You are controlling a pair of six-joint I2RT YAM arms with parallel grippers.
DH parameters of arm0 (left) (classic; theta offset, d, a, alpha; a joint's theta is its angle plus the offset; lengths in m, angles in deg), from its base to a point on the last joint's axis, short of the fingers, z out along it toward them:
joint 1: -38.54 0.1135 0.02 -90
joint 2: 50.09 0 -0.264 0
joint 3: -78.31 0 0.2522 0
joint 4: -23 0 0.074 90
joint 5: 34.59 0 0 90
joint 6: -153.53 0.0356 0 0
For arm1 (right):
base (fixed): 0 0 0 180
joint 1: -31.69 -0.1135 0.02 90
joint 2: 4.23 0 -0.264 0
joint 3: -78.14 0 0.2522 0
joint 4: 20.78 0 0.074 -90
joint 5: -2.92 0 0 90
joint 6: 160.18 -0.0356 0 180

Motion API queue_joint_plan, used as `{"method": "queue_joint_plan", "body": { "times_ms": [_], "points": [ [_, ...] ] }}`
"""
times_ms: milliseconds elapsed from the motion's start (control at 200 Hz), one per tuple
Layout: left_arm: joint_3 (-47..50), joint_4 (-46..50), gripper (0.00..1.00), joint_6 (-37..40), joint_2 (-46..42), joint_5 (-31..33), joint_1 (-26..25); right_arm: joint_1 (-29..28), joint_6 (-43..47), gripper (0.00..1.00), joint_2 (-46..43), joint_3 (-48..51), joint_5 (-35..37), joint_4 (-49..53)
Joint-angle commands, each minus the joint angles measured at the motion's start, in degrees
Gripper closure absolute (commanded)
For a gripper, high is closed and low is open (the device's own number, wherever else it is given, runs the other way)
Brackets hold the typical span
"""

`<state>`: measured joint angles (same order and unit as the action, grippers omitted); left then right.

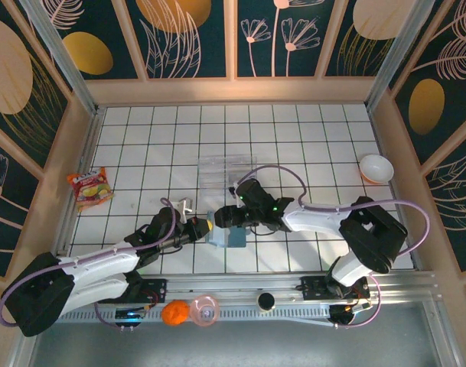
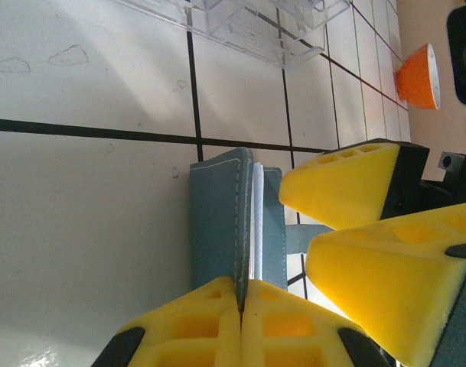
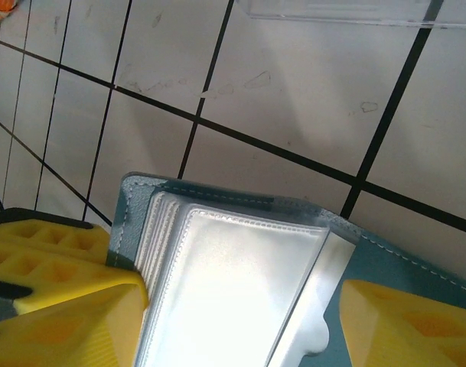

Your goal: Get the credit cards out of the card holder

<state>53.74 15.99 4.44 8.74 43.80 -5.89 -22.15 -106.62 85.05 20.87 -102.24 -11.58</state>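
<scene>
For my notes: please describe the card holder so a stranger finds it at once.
On the white tiled table, look near the middle of the front edge. The card holder is the small teal wallet there, opaque, unlike the clear tray beyond it.

Top view: card holder (image 1: 238, 239) partly covered by left gripper (image 1: 210, 228) and right gripper (image 1: 229, 227); cards too small to be told. Left wrist view: near end of holder hidden behind pressed-together yellow fingers (image 2: 194, 325); clear tray (image 2: 240, 23) cut off by top edge. Right wrist view: plastic sleeves (image 3: 233, 298) cut off by bottom edge, contents washed out by glare; tray cut off by top edge.
</scene>
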Motion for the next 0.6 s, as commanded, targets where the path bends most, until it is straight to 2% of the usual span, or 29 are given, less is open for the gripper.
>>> {"method": "queue_joint_plan", "body": {
  "times_ms": [0, 315, 596],
  "points": [
    [-0.81, -2.28, 1.0, -0.98, -0.47, -1.3, -0.23, -0.77, 0.58, 0.31, 1.85, -2.26, -1.04, -0.76],
    [-0.97, -2.09, 1.0, -0.8, -0.78, -1.45, -0.37, -0.82, 0.02, 0.31, 4.75, -3.38, 1.23, 2.88],
    [-0.73, -0.51, 1.0, -0.88, -1.96, -0.5, -0.37, -0.74, -2.17, 0.31, 1.28, 0.87, 6.88, 7.64]
  ]
}}
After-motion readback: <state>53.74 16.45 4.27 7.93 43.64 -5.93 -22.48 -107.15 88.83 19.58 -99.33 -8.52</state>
